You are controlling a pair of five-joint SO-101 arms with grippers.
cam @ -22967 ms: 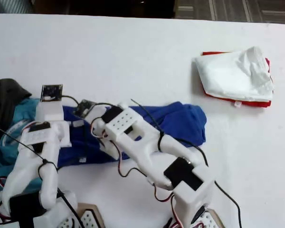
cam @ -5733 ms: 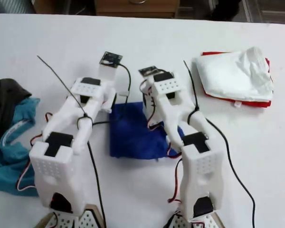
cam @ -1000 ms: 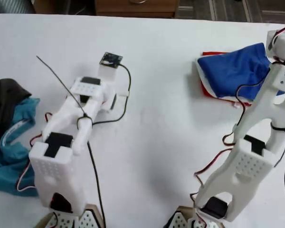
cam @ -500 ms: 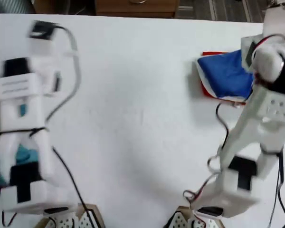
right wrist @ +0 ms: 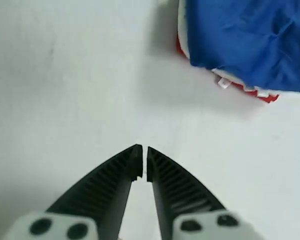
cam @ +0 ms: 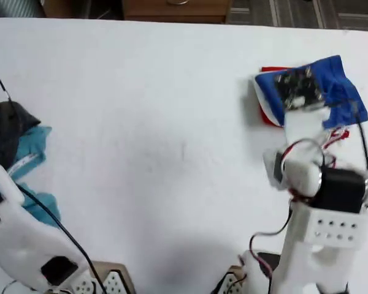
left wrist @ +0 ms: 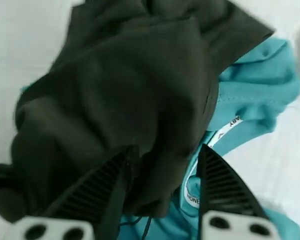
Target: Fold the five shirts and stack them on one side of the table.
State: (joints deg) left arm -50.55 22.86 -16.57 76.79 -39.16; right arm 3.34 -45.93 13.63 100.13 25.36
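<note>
The blue shirt (cam: 322, 76), which 23 seconds ago lay spread across the middle of the table (cam: 159, 92) and about 6 seconds ago was a folded square between the two arms, now sits folded on the stack at the table's far right, over the white shirt (cam: 263, 108) that used to be the top layer and the red shirt (right wrist: 264, 97) at the bottom; only thin edges of white and red show beneath it. The right arm (cam: 322, 226), which a second ago stretched out over that stack, has drawn back toward its base, though its wrist board still overlaps the blue shirt in the high view. The right gripper (right wrist: 142, 150) holds nothing and its jaws are drawn together to a narrow slit above bare tabletop, just short of the stack's near edge. The left arm (cam: 18, 239), a second ago extended over the centre-left of the table, has swung out to the left edge beside the unfolded pile. There the left gripper (left wrist: 167, 150) has its jaws spread wide over the crumpled black shirt (left wrist: 125, 90), which lies on top of the teal shirt (left wrist: 250, 100); whether the fingertips touch the cloth cannot be told.
</note>
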